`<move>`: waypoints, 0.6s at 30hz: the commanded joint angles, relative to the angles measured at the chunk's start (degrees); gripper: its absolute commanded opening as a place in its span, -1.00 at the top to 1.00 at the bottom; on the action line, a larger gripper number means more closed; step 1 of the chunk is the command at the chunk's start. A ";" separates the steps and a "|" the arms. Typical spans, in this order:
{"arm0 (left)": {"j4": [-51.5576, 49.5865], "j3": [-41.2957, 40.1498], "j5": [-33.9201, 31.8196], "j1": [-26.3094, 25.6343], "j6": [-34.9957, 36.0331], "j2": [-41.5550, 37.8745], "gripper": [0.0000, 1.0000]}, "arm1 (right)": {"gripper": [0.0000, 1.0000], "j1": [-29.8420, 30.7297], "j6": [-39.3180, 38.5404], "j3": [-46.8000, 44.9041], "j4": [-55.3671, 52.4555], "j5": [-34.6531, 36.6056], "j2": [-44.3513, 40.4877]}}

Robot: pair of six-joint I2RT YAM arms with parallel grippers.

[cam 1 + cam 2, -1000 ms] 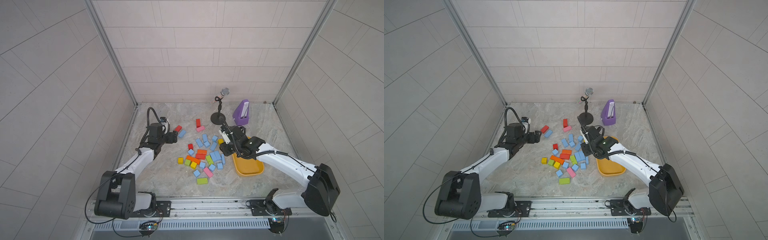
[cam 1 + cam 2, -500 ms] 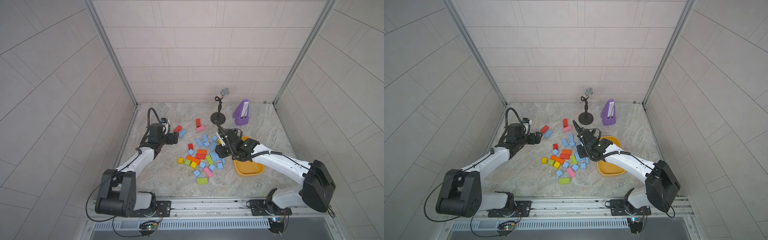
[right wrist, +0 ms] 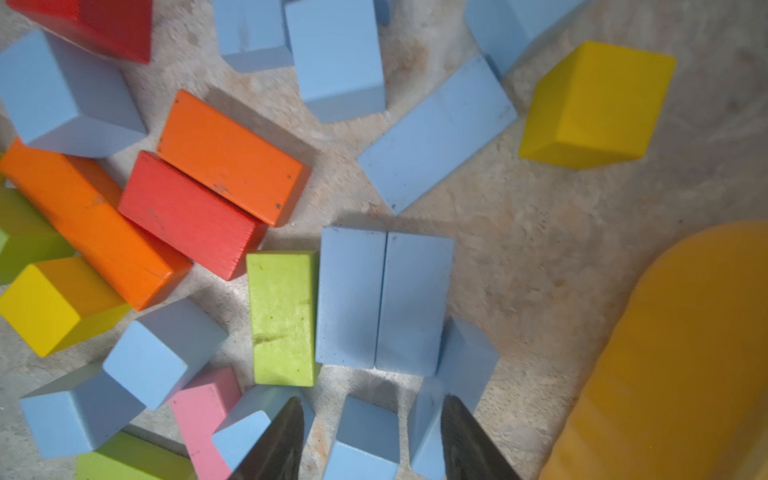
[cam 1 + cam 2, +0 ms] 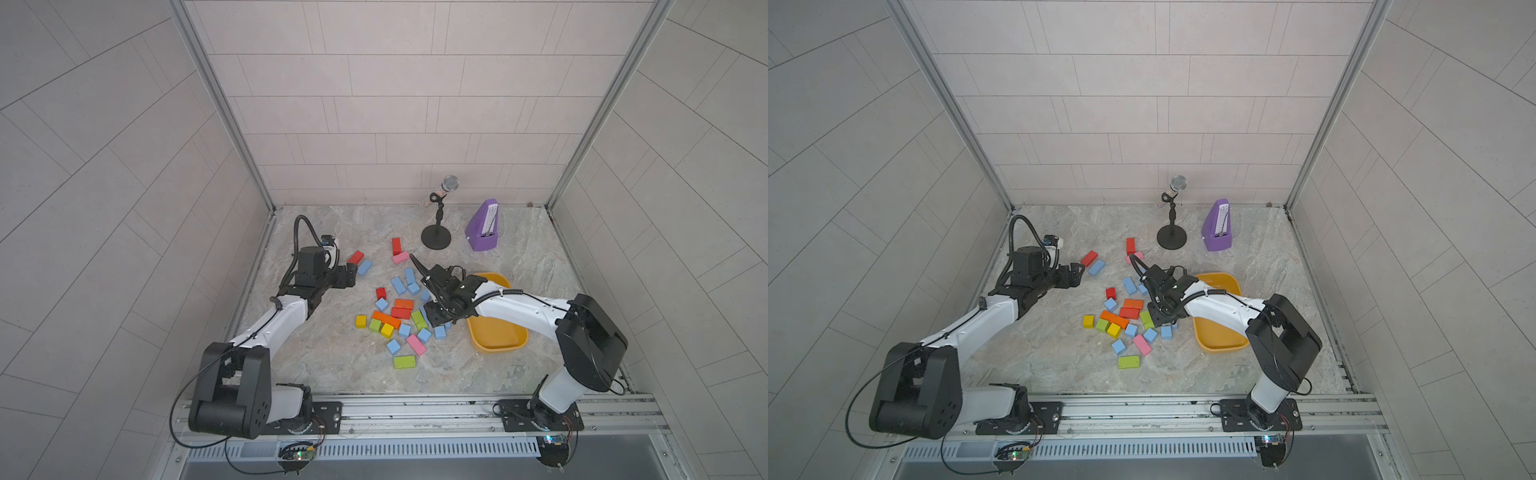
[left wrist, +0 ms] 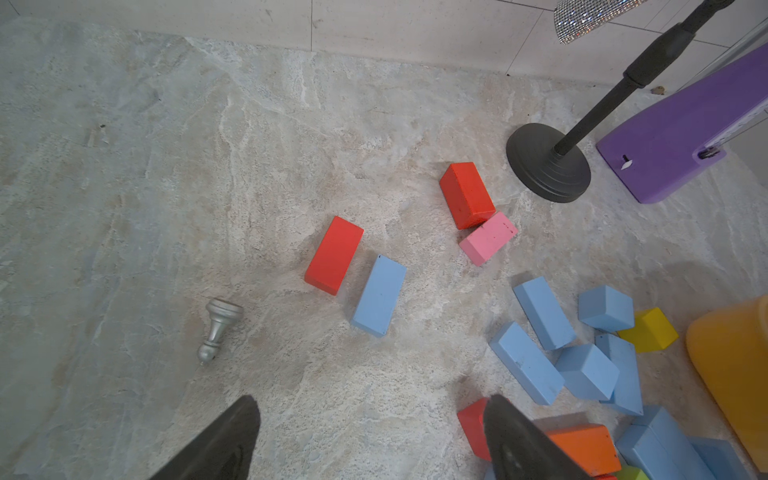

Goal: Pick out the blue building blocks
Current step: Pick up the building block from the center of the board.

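Observation:
Several blue building blocks [image 4: 398, 285] lie mixed with red, orange, yellow, green and pink ones in a pile mid-floor. My right gripper [image 4: 436, 322] [image 4: 1160, 320] hangs low over the pile's near-right side, beside the yellow tray [image 4: 496, 336]. In its wrist view the right gripper [image 3: 372, 411] is open. A blue cube [image 3: 365, 432] sits between the fingertips with floor showing on one side. Two blue bricks [image 3: 384, 301] lie side by side just ahead. My left gripper [image 4: 351, 274] [image 5: 372, 415] is open and holds nothing, close to a lone blue brick [image 4: 364, 267] [image 5: 379, 295].
A red brick [image 5: 333, 261] lies beside the lone blue brick. A silver chess pawn [image 5: 218, 330] lies on the floor near the left gripper. A microphone stand [image 4: 436, 239] and a purple metronome [image 4: 484, 226] stand at the back. Tiled walls enclose three sides.
My right arm has swung from the tray's far corner to the left, down over the pile, and its jaws have widened a little. The left arm has barely moved.

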 commanded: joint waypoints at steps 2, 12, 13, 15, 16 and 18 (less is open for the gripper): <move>0.34 -0.39 0.57 -0.27 0.08 -0.25 -0.78 | -0.10 -0.74 1.97 -1.35 -2.09 3.98 -1.40; 0.64 -0.39 0.92 -0.24 0.11 0.55 -0.78 | 0.15 -4.57 3.08 -4.82 2.13 0.36 0.34; 0.65 -0.43 0.94 -0.24 0.11 0.70 -0.78 | 0.19 -4.76 2.99 -5.05 2.67 -0.56 0.70; 0.73 -0.39 0.94 -0.27 0.11 0.92 -0.78 | 0.30 -4.94 2.83 -5.20 3.65 -1.64 1.31; 0.67 -0.41 1.03 -0.25 0.11 0.99 -0.78 | 0.37 -5.11 2.77 -5.26 3.99 -2.06 1.60; 0.71 -0.47 0.97 -0.23 0.11 1.14 -0.78 | 0.52 -5.51 2.30 -4.98 4.40 -3.53 1.85</move>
